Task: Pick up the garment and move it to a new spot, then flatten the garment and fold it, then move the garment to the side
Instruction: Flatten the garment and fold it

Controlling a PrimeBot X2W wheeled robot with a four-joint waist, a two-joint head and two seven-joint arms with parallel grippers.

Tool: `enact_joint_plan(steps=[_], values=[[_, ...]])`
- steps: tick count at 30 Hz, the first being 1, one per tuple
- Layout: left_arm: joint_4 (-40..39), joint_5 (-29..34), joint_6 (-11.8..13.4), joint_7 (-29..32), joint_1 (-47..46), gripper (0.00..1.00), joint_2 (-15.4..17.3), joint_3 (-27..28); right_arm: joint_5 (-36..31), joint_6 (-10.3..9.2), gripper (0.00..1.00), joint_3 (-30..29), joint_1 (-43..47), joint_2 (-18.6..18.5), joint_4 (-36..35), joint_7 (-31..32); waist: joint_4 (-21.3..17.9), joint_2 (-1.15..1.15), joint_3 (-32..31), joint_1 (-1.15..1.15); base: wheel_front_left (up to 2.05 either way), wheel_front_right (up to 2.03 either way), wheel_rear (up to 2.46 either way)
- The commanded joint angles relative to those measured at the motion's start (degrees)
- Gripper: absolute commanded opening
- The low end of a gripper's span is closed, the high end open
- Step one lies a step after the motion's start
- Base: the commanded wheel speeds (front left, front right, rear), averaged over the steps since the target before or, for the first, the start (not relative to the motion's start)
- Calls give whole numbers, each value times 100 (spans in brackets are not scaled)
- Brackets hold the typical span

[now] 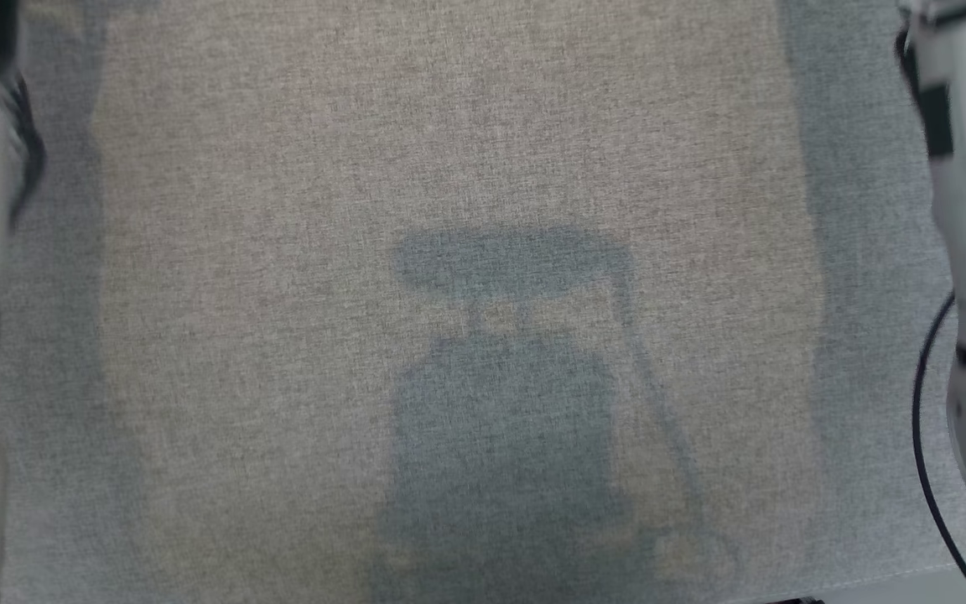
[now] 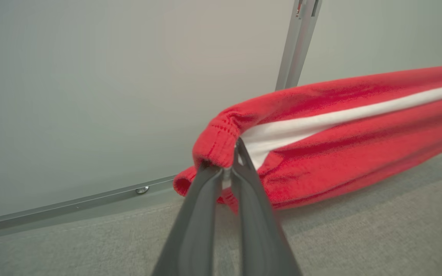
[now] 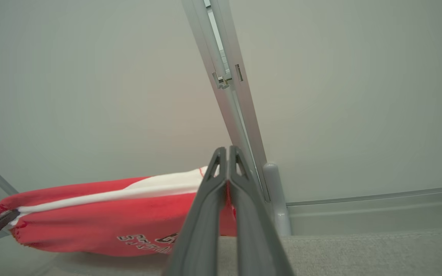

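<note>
I see the garment (image 2: pixel 340 153) as a red knit with a broad white band running along its length and a ribbed edge. It is pulled out into a long, sagging roll, left to right, above the grey worktop (image 2: pixel 359 237). The left tool (image 2: pixel 230 161) is pinched on the ribbed end and the right tool (image 3: pixel 226 153) on the other. Pale lettering shows on its lower face (too small for me to read). I cannot tell whether its lowest fold touches the worktop.
</note>
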Motion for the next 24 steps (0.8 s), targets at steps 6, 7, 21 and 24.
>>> enact_joint_plan(steps=[6,7,21,24], values=[[-271,-516,-14,-300,1671,0,270,-170,892,-18,0,404,1942,-794,-886,-108,13,45,-602,-1,0,0,0],[-366,-617,-10,-310,1929,0,298,-178,992,-18,0,424,2247,-907,-1005,-94,11,45,-697,-1,0,0,0],[-2432,-1408,651,-263,5860,0,420,-227,1552,-49,0,36,5857,-1575,-2409,138,24,45,-2124,-1,0,0,0],[-2970,-1718,927,-218,6946,0,370,-163,1735,-53,0,-290,6646,-1520,-2556,201,31,45,-2368,-1,0,0,0]])
